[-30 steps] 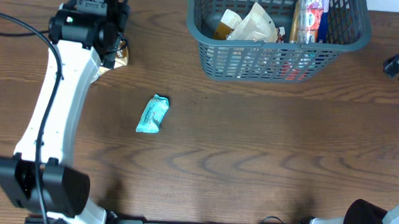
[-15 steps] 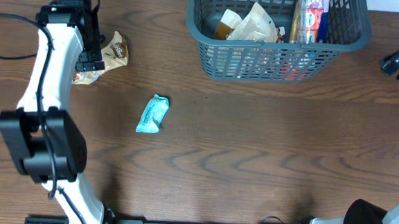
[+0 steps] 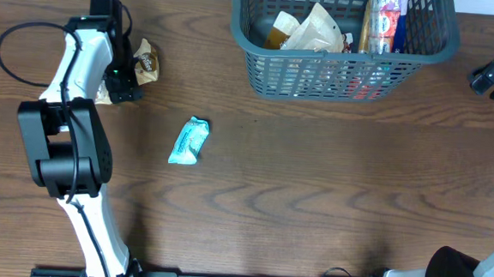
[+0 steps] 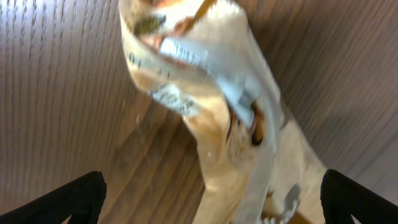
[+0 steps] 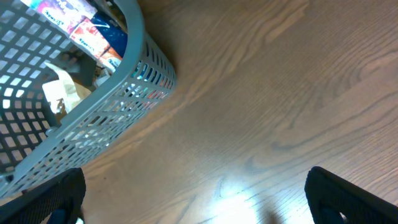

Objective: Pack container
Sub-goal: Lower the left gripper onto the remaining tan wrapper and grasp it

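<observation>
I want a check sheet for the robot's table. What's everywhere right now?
Surface: brown wood-grain table.
Job's things: container at the far edge, snack packets inside; tan packet and teal packet lie on the table outside it.
Clutter: nothing seen.
Grippers: left gripper open, over the tan packet; right gripper open, holding nothing, beside the container.
Cables: black cable looped by the left arm.
Surroundings: nothing seen.
</observation>
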Robot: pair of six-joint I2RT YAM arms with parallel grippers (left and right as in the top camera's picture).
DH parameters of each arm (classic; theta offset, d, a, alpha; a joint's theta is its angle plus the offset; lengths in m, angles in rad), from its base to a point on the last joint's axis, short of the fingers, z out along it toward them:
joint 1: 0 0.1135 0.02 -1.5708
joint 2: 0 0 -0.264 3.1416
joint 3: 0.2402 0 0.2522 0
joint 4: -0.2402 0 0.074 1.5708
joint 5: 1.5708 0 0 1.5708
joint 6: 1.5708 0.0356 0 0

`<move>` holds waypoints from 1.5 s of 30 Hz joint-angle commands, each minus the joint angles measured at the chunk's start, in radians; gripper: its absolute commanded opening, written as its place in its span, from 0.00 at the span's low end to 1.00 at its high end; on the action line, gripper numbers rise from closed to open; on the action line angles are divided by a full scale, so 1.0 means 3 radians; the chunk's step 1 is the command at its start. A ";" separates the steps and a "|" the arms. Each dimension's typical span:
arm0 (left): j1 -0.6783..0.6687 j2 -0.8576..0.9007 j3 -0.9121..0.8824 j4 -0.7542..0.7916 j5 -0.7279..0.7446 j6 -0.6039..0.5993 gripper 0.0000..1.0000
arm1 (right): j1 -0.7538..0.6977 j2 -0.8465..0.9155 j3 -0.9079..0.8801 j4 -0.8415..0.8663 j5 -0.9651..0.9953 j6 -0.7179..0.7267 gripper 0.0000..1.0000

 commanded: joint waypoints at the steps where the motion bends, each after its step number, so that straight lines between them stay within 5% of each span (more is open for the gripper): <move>1: 0.0099 0.0057 -0.0010 0.0019 0.0011 -0.0075 0.99 | -0.0011 0.0003 -0.0010 -0.0011 -0.0029 -0.0095 0.99; 20: 0.0093 0.0057 0.0882 -0.0148 0.0111 -0.0121 0.99 | -0.0011 0.0003 -0.0010 -0.0011 -0.0031 -0.0099 0.99; 32: 0.0074 0.0216 0.0979 0.0248 0.0341 -0.0385 0.99 | -0.0011 0.0003 -0.0010 -0.0011 -0.0031 -0.0098 0.99; 45: 0.0061 0.0291 0.0977 0.0139 0.1012 0.0273 0.99 | -0.0011 0.0003 -0.0010 -0.0011 -0.0031 -0.0099 0.99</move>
